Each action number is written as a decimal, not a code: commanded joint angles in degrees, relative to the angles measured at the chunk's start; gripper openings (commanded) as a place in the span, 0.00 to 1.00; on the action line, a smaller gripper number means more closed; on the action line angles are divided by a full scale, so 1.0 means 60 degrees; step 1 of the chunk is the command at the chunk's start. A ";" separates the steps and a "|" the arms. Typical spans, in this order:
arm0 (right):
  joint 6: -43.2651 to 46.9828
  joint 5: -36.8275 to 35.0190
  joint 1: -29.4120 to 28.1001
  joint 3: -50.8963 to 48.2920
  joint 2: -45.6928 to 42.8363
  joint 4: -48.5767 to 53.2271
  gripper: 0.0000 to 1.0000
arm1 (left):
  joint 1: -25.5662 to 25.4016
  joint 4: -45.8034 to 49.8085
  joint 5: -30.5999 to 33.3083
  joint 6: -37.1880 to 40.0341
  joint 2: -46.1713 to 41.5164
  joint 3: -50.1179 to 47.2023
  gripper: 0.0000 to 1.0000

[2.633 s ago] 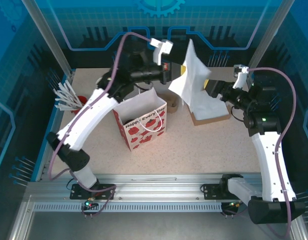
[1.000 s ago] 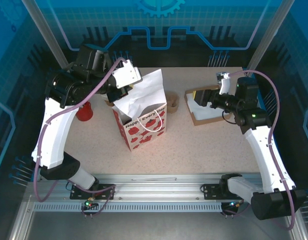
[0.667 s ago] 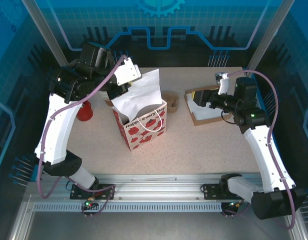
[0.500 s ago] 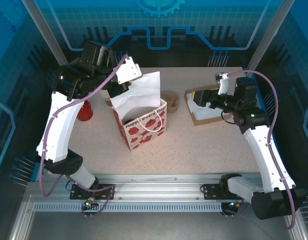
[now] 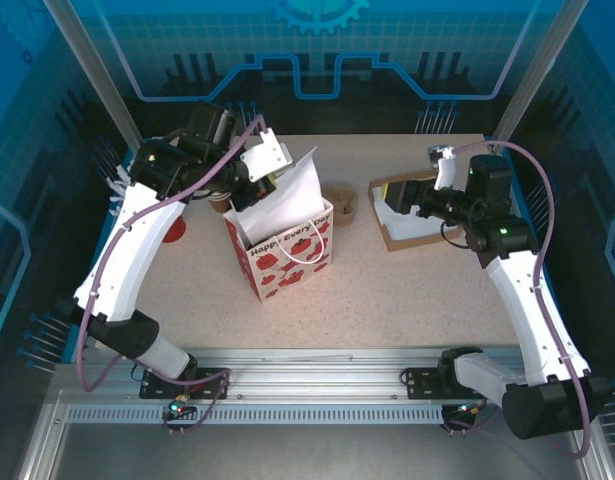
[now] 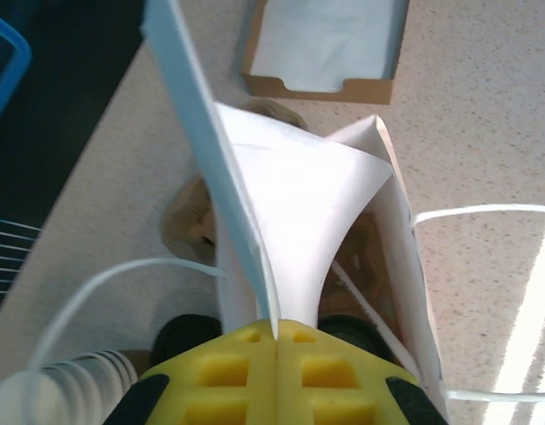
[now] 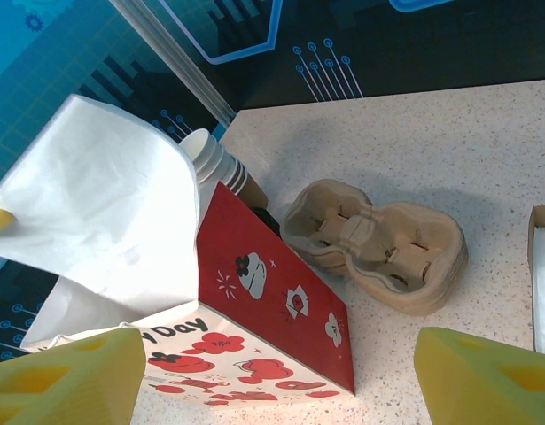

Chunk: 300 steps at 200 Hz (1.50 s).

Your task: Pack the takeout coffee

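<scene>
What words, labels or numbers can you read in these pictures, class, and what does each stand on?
"Happy Every Day": along the top front of the red-and-white paper bag, top view.
"Day": the end of that same line, right wrist view.
No other text can be read.

"What sort of place is this?"

"A robot test cell in a lab. A left arm point(image 5: 122, 265) and a right arm point(image 5: 527, 290), both white, are bolted to a slotted metal rail point(image 5: 317, 385) at the near edge of a speckled table point(image 5: 417, 290)."

"And around it?"

"Blue walls point(image 5: 407, 60) printed with circuit lines and a gear point(image 5: 322, 12) box the table in. Bare metal posts point(image 5: 87, 70) stand at the back corners."
</scene>
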<state>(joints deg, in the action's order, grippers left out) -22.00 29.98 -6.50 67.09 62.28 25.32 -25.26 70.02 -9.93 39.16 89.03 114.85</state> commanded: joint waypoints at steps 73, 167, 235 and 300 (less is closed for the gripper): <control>0.0094 -0.0126 -0.0193 -0.0340 0.0093 -0.0227 0.81 | -0.0023 -0.0478 -0.0659 -0.1590 -0.0518 -0.1980 0.04; 0.0772 -0.1420 -0.1053 -0.0023 0.0394 0.0402 0.81 | -0.0178 -0.1277 -0.0714 -0.2899 -0.0552 -0.1945 0.54; 0.0993 -0.2006 -0.1458 0.0068 0.0657 0.0512 0.82 | -0.0125 -0.1902 -0.0753 -0.3553 -0.1068 -0.2634 0.64; 0.1068 -0.2107 -0.1579 -0.0090 0.0572 0.0526 0.82 | -0.0213 -0.1301 -0.0538 -0.3728 0.0270 -0.2199 0.41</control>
<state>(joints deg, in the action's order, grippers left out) -16.80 18.17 -15.14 66.00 66.72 27.66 -26.15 60.29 -13.23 17.78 90.21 100.33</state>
